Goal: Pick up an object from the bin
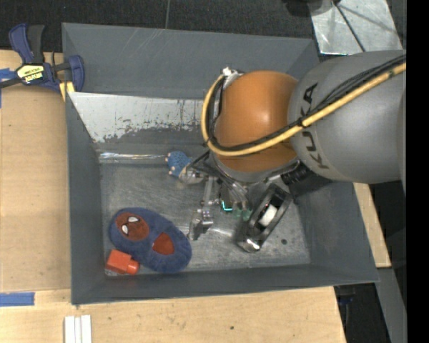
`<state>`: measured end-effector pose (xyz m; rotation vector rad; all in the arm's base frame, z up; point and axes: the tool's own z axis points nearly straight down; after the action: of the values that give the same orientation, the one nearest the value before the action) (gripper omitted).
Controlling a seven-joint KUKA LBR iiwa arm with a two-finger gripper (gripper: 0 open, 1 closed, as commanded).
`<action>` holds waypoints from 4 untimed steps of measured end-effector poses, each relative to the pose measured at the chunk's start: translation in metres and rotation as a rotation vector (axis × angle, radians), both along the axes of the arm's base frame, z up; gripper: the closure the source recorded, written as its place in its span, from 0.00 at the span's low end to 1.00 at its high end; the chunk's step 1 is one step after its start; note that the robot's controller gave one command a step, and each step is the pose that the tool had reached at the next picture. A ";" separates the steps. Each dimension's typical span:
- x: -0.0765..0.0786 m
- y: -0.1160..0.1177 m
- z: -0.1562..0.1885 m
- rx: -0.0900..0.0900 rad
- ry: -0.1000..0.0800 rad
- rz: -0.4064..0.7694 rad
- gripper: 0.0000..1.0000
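Observation:
My gripper (pixel 202 220) hangs below the arm's orange cover, low over the bin floor near its middle. Just to its left lies a blue plush slipper-shaped toy (pixel 149 240) with two red patches, its near end a short way from the gripper. A black and white thing like a small tape dispenser (pixel 261 224) lies tilted just to the gripper's right. A small blue piece (pixel 176 161) rests behind the gripper at the foot of the back wall. I see nothing held in the gripper.
An orange block (pixel 121 262) sits in the bin's front left corner, touching the plush toy. A clear glossy strip (pixel 132 157) runs along the back wall toward the blue piece. The arm and its cover hide the bin's right back part.

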<state>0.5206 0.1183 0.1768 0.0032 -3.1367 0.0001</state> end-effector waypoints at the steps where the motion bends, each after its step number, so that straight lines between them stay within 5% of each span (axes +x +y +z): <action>1: -0.016 0.091 -0.104 -0.005 -0.007 0.036 0.00; 2: -0.036 0.105 -0.076 -0.001 -0.010 -0.273 0.00; 3: -0.032 0.082 -0.068 0.000 -0.010 -0.572 0.00; 4: -0.014 0.087 -0.101 -0.002 0.005 -0.882 0.00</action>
<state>0.5061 0.2049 0.0761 -1.3344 -2.8336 -0.0008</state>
